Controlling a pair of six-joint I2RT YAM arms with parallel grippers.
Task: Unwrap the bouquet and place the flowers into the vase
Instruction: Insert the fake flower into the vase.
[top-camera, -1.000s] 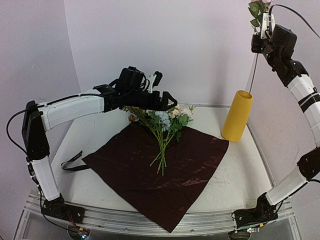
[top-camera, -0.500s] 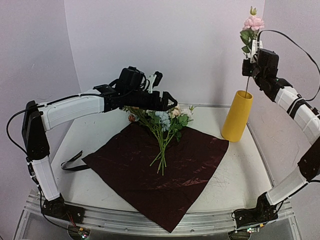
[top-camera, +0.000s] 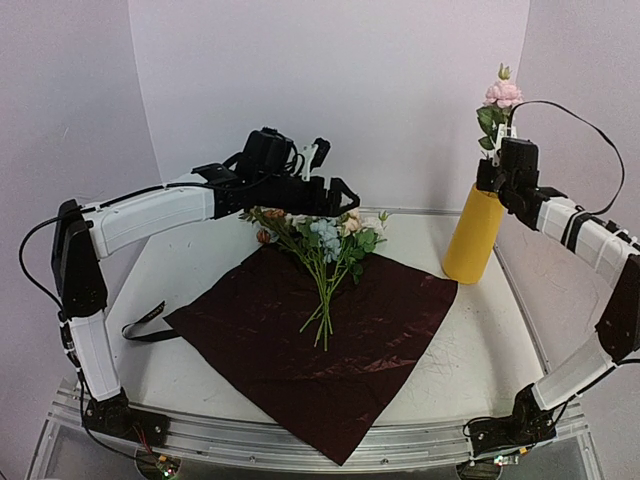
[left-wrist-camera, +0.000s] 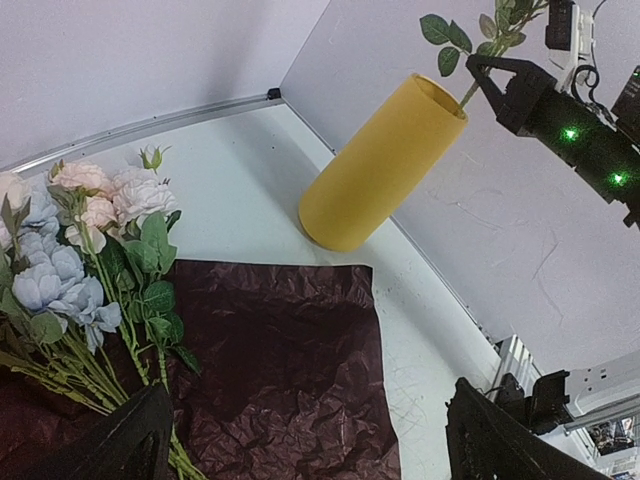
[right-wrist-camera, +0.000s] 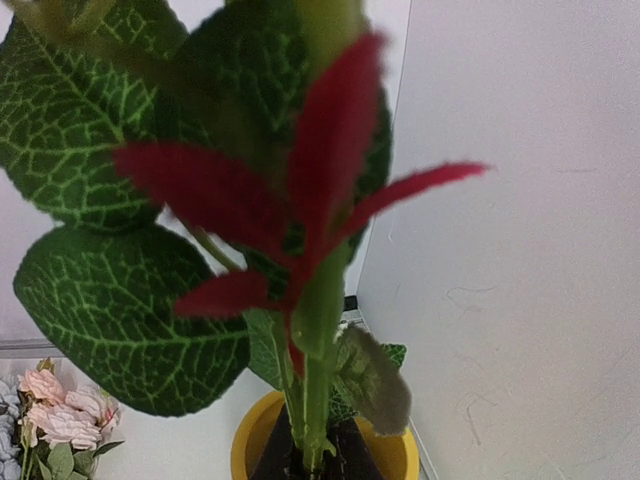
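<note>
The bouquet lies undone: the flowers (top-camera: 325, 250), pink, white and pale blue on green stems, rest loose on the flattened dark red wrap (top-camera: 320, 340). My left gripper (top-camera: 330, 192) hovers open just above their heads, and its dark fingers (left-wrist-camera: 120, 445) frame the wrap (left-wrist-camera: 280, 370) and flowers (left-wrist-camera: 90, 260). The mustard-yellow vase (top-camera: 475, 235) stands at the back right. Right over its mouth, my right gripper (top-camera: 497, 172) is shut on the stem of a single pink rose (top-camera: 503, 95). That stem (right-wrist-camera: 315, 400) runs down to the yellow rim (right-wrist-camera: 250, 440).
A black ribbon (top-camera: 145, 325) lies on the white table (top-camera: 480, 340), left of the wrap. Pale walls close in behind and to the right of the vase (left-wrist-camera: 385, 165). The table's metal rail (top-camera: 300, 440) runs along the near edge.
My right arm has come down from the top right corner with the pink rose, bringing its stem to the vase mouth. The left arm has barely shifted above the flowers.
</note>
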